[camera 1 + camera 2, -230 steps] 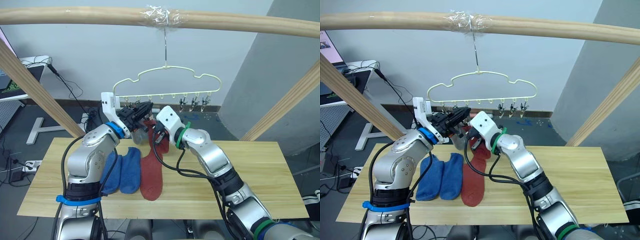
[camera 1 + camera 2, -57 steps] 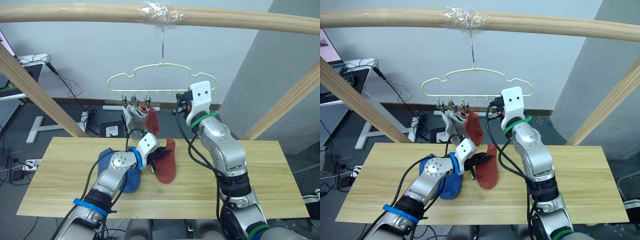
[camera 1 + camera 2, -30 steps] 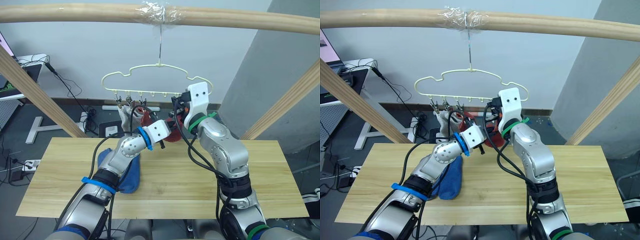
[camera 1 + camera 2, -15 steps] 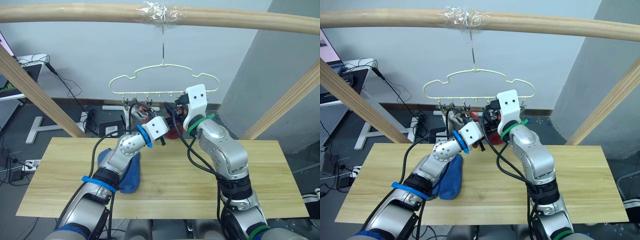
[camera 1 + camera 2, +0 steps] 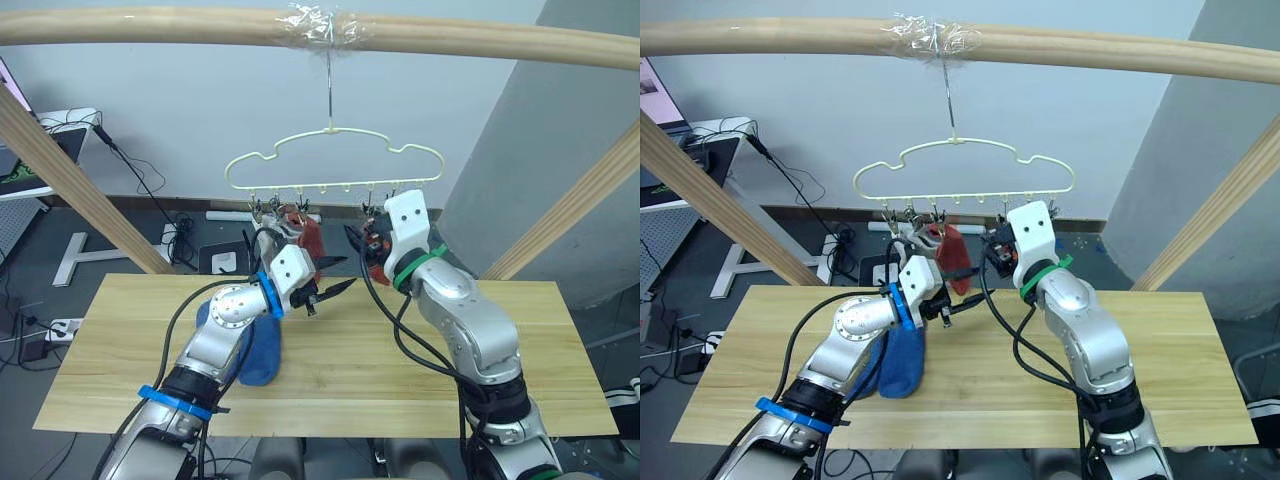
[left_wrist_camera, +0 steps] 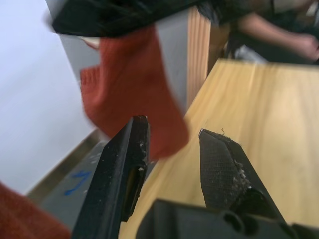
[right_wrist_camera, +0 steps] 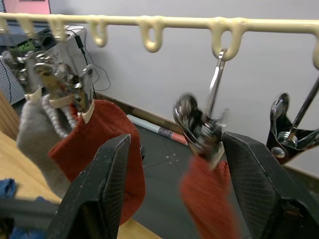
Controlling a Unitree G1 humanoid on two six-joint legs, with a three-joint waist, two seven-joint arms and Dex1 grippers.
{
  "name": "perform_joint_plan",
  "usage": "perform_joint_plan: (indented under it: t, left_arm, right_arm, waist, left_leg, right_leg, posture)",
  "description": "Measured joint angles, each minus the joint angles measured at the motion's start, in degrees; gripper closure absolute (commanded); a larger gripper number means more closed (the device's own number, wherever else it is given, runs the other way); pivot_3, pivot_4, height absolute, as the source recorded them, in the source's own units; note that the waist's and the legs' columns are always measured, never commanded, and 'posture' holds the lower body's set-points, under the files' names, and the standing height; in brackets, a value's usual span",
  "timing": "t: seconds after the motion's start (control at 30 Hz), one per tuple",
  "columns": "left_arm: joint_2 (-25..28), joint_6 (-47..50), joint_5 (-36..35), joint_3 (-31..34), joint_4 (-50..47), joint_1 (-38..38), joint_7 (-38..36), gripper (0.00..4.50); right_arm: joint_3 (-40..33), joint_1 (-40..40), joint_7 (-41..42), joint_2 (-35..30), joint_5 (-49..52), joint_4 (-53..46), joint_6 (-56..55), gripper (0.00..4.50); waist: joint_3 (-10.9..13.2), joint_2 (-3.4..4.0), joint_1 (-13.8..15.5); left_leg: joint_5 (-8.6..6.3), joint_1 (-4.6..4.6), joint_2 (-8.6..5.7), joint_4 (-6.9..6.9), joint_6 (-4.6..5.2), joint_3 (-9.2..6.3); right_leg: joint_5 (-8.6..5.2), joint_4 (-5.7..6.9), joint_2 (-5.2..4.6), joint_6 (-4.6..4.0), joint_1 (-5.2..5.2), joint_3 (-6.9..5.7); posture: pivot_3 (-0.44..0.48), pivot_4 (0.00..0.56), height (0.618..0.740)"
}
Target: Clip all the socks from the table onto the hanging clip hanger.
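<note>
Status: thin pale yellow-green wire clip hanger [image 5: 333, 158] hangs by its metal hook from the taped round wooden pole [image 5: 200, 27], above the far edge of the long light-wood plank table [image 5: 520, 340].

Socks clipped so far, going by the right wrist view:
- light grey knit socks [image 7: 36, 135] at the left end clips; can't tell if it's one or both
- one rust-red knit sock [image 7: 102, 144] just beside the grey
- second rust-red sock [image 7: 207, 191] on a dark metal clip [image 7: 197, 124] further right along the bar, hanging free and blurred, so probably swinging

Right gripper [image 7: 174, 194] is up at that clip, fingers spread wide with the clip and sock top in the gap, not touching either. Reads as just let go after seating the sock.

Left gripper [image 5: 330, 290] sits low, just under the left group of hung socks, fingers [image 6: 124, 164] apart and empty. Looks like a holding pose after feeding the sock up, clear of the hanger.

Two blue knit socks [image 5: 250, 345] lie bunched on the table toward its left end, partly under the left forearm.

Two clips at the right end of the bar are free, which matches the two blues. Next job, I'd judge: left gripper down to the blue pile and separate one.
</note>
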Motion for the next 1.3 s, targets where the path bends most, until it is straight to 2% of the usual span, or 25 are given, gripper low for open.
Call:
perform_joint_plan:
  t: [0.13, 0.3, 0.73, 0.83, 0.87, 1.3]
  left_arm:
    - [2.1, 8.6, -6.1, 2.7, -5.2, 1.0, -2.9, 2.54]
    - [4.0, 14.8, -8.3, 4.4, -9.2, 1.0, -5.0, 2.54]
    - [3.4, 17.2, -8.3, 5.6, -10.2, -1.3, -4.6, 2.54]
    - [3.2, 17.3, -8.2, 6.0, -10.2, -1.4, -4.4, 2.52]
    - [3.0, 17.3, -8.2, 6.0, -10.2, -1.4, -4.4, 2.52]
    - [2.8, 19.6, -8.4, 7.4, -10.2, -2.6, -4.2, 2.52]
  right_arm:
    - [-0.7, 3.3, -0.2, -1.0, 0.1, -3.9, -0.2, 1.50]
    - [-1.9, 7.3, -1.0, -0.8, 0.3, -8.5, -1.2, 1.50]
    - [-3.9, 3.5, -6.7, 2.7, -2.3, -2.2, -2.6, 1.50]
    - [-4.0, 2.4, -7.0, 3.3, -2.4, -0.3, -3.4, 2.06]
    - [-4.0, 2.1, -7.3, 3.7, -2.3, -0.1, -3.7, 2.38]
    - [-4.0, -0.5, -8.0, 4.3, -4.1, 4.2, -5.2, 2.38]
  waist:
    - [0.0, 0.00, -0.1]
    - [0.0, 0.00, -0.2]
    - [0.0, 0.00, -0.5]
    - [0.0, 0.00, -0.5]
    - [0.0, 0.00, -0.5]
    - [0.0, 0.00, -0.5]
  left_leg:
    - [0.00, -0.01, 0.00, 0.09, 0.00, -0.06]
    - [0.00, -0.01, 0.00, 0.14, 0.00, -0.08]
    - [0.00, -0.05, 0.00, 0.31, 0.00, -0.07]
    - [0.00, -0.05, 0.00, 0.31, 0.00, -0.05]
    - [0.00, -0.05, 0.01, 0.30, 0.00, -0.08]
    - [0.00, -0.05, 0.00, 0.31, 0.00, -0.07]
  right_leg:
    - [0.00, 0.01, 0.02, 0.01, 0.03, -0.03]
    - [0.00, 0.00, 0.03, 0.01, 0.06, -0.04]
    - [0.00, 0.05, 0.05, 0.01, 0.07, -0.01]
    - [0.00, 0.05, 0.04, 0.01, 0.06, 0.00]
    - [0.00, 0.06, 0.04, 0.01, 0.06, -0.01]
    - [0.00, 0.08, 0.05, 0.01, 0.06, -0.01]
  posture:
    - [-0.046, 0.222, 0.705]
    - [-0.049, 0.220, 0.705]
    - [-0.029, 0.213, 0.705]
    - [-0.025, 0.212, 0.705]
    - [-0.022, 0.212, 0.705]
    - [-0.014, 0.204, 0.705]
